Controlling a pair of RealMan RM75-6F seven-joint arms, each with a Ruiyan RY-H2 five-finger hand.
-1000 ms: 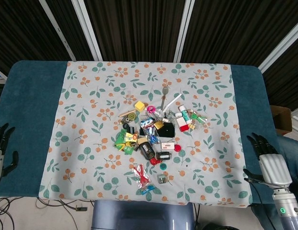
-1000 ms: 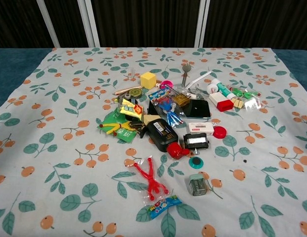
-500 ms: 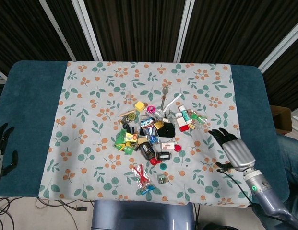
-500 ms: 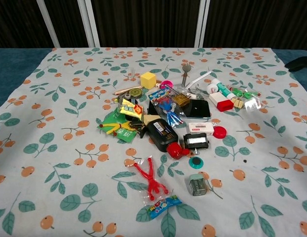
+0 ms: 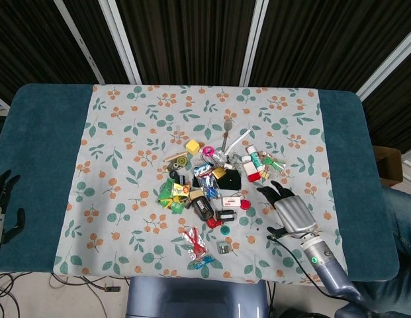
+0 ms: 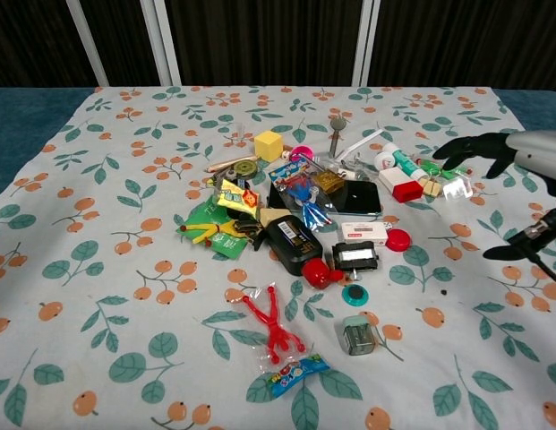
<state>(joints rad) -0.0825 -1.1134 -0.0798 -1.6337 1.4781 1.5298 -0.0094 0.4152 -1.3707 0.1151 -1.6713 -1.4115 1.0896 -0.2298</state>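
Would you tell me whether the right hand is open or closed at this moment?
Open: the right hand hovers with fingers spread, holding nothing.

The head view looks almost straight down from high up. It takes in the whole surface (image 5: 33, 132), the flowery cloth (image 5: 126, 132) on it and the dark slatted wall behind. The chest view sits lower and much nearer, looking forward across the cloth (image 6: 98, 206) toward that wall. Both views share the pile of small things (image 5: 215, 182) in the middle (image 6: 304, 215) and the right hand (image 5: 288, 207) beside it (image 6: 492, 152). The left hand (image 5: 1, 205) seems to show only in the head view, at the picture's edge.
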